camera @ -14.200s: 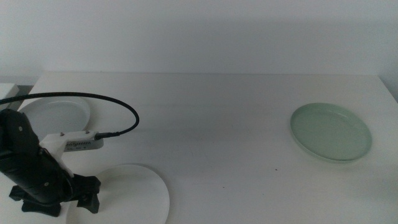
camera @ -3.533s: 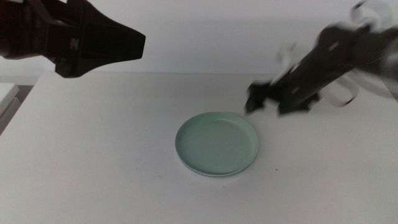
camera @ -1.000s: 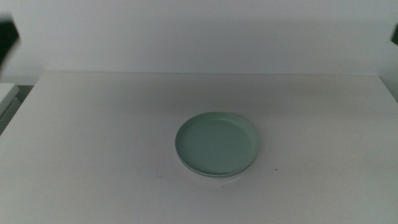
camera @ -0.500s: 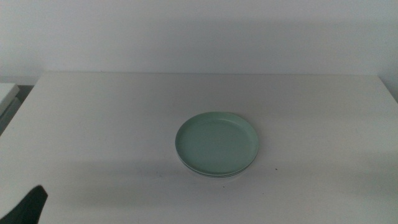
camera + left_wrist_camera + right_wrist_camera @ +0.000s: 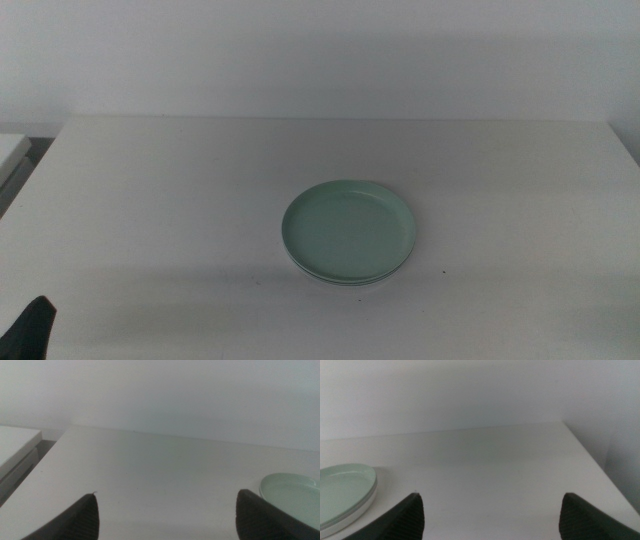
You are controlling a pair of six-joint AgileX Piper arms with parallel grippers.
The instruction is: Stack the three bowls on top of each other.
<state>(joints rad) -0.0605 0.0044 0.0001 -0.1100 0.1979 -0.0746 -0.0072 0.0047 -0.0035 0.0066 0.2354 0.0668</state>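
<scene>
The mint green bowl [image 5: 349,230] sits a little below the centre of the frame on the table [image 5: 180,190], and beneath its lower edge a pale rim [image 5: 340,282] peeks out, so it rests on top of at least one lighter dish. From the right wrist view the stack [image 5: 342,492] shows green over a whiter layer. I cannot separate the white bowl from the light grey one under it, but no other dish lies anywhere on the table, so I judge all three are piled there.

What has changed: moments ago both arms showed high in the middle view, and now they have pulled back. Only a dark sliver of the left claw [image 5: 30,330] shows, in the lower left corner of the middle view, further left than it was half a second ago. The right claw [image 5: 490,520] is out of that view altogether.

Both claws stand wide apart and hold nothing; in each wrist view the two dark jaws rise at opposite sides with bare table between them.

To my eye the stacking is finished and the arms are simply retiring to rest.
</scene>
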